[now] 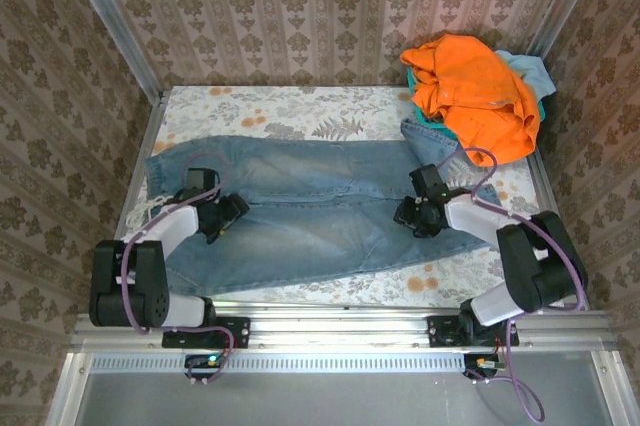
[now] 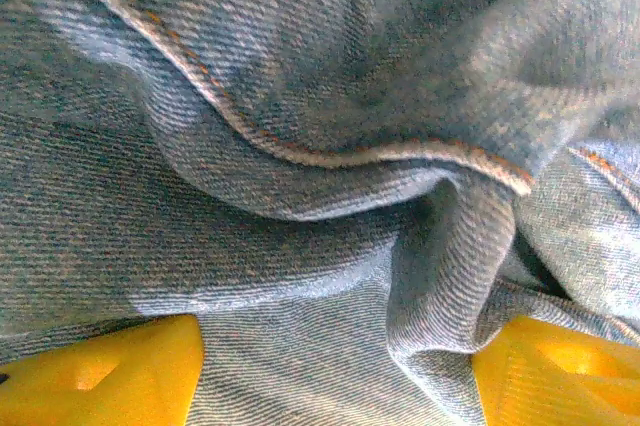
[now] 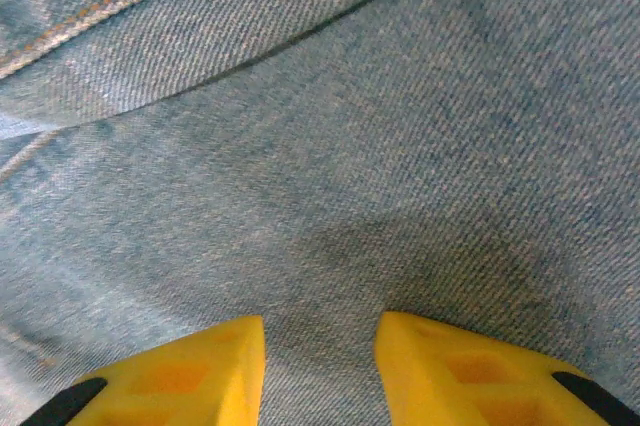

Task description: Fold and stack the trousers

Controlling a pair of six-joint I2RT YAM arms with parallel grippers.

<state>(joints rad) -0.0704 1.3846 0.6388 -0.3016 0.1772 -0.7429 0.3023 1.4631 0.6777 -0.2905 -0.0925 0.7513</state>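
Left tool (image 1: pixel 228 212) is down on the trousers (image 1: pixel 310 201) near the drawstring waist end. Its yellow fingers (image 2: pixel 100 371) are spread wide, with a bunched ridge of denim between them. The jeans lie flat on the table (image 1: pixel 290 106), running from one tool to the other. Right tool (image 1: pixel 412 214) sits on the leg end, its fingers (image 3: pixel 470 366) a narrow gap apart on flat denim. There's an orange garment (image 1: pixel 480 86) heaped just beyond it.

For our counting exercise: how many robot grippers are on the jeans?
2. The left gripper is near the waist end of the jeans; the right gripper is on the legs, further right.
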